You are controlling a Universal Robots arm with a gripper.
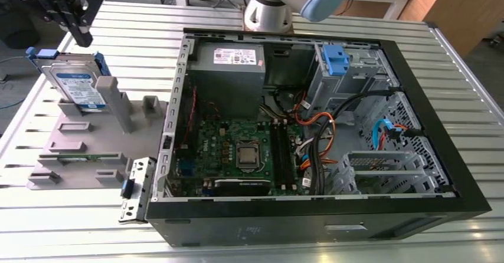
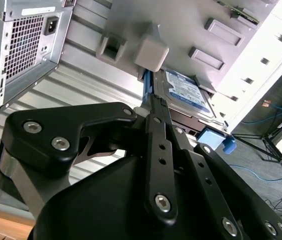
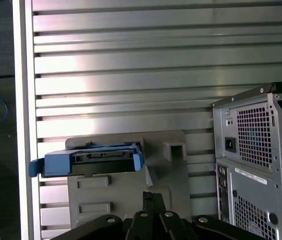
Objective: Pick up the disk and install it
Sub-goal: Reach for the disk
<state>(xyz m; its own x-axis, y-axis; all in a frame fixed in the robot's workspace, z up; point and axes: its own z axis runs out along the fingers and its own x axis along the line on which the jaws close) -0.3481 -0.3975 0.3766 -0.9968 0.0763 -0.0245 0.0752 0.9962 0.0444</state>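
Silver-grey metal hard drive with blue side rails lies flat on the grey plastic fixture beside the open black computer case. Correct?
No. The silver-grey hard drive stands upright on edge in the grey plastic fixture, not flat, as the exterior view shows; it is beside the open black computer case.

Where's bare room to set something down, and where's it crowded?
Free: table slats camera-side of the fixture, and the strip at the exterior view's right of the case. Crowded: cables inside the case; disk on the fixture.
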